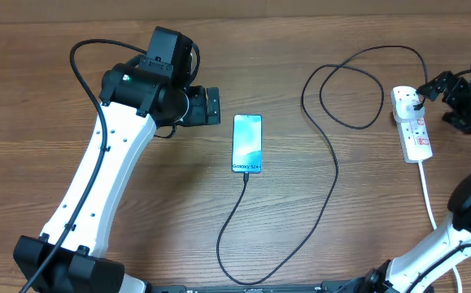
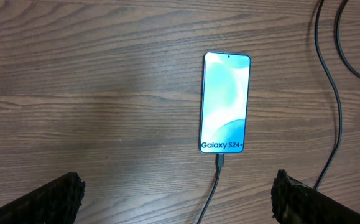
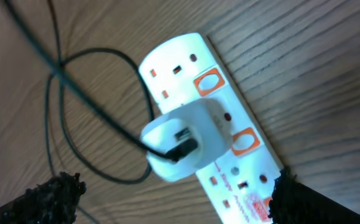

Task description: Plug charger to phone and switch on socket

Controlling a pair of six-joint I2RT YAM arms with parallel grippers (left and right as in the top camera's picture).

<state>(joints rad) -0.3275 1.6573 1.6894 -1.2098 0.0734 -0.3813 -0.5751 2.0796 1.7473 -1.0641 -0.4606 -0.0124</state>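
Observation:
The phone lies flat mid-table with its cyan screen lit and "Galaxy" text at its near end. The charger, a thin black cable, has its tip in the phone's bottom port. It loops across the wood to a white adapter seated on the socket. The socket's orange-red switches show beside the adapter. My left gripper hangs open just left of the phone, holding nothing. My right gripper is open over the socket, its fingers either side and nothing gripped.
The socket's thick white cord runs toward the table's front edge at the right. Loops of black cable lie between phone and socket. Bare wood spreads across the back of the table.

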